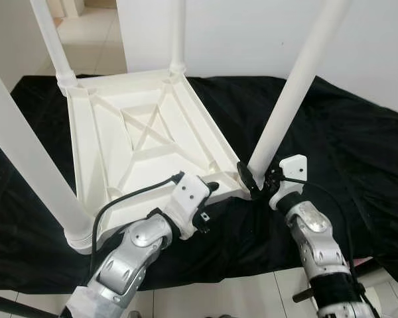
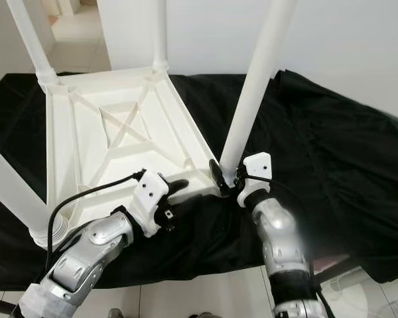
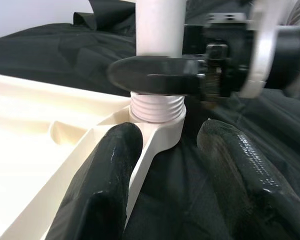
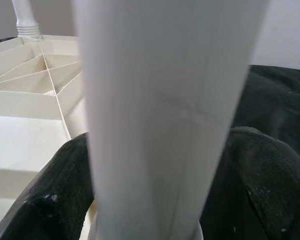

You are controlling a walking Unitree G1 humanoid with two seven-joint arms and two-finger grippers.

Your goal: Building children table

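Nearest, the two silver arms reach forward over the front edge of a black cloth spread on a raised table. The left gripper sits at the near edge of an upturned white table top, its two black fingers spread apart with the table's rim between them, not clenched on it. Just beside it, at the table's near right corner, the right gripper is closed around the base of a white leg, one finger on each side of the tube, right above the threaded collar where the leg enters its corner socket. That leg leans slightly to the right as it rises. The table lies underside up on the cloth, its ribs forming a cross in the middle. Another leg stands at the near left corner, and two more legs rise from the far corners. Beyond the cloth are a white wall and pale floor tiles.
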